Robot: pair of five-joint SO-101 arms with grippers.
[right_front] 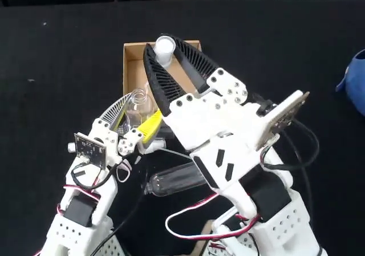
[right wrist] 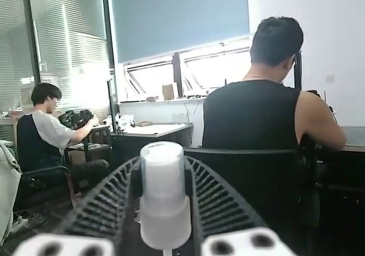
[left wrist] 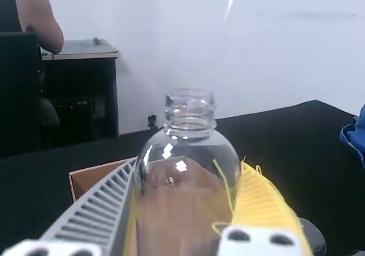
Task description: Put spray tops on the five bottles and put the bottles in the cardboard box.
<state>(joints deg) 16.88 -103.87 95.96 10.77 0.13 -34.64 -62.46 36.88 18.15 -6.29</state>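
Black desk [right_front: 57, 68], cardboard box [right_front: 132, 62] at the far side. Left tool [right_front: 142, 109] is clamped on an upright, uncapped bottle [left wrist: 188, 147] at the box's near edge, probably to steady it. Right tool [right_front: 165, 53] pinches a white spray top [right wrist: 164, 193], stem down, looks ready for capping. A spare bottle [right_front: 171, 182] lies by the arms.

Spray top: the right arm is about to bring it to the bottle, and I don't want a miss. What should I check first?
1. Spray top held by the right gripper: ok.
2. Bottle held neck up in the left gripper: ok.
3. Bottle neck open, nothing on it: ok.
4. Spray top lined up over the neck: not ok. In the high view it sits offset, over the cardboard box.
5. Room in the cardboard box: cannot tell, because the arms cover most of it.
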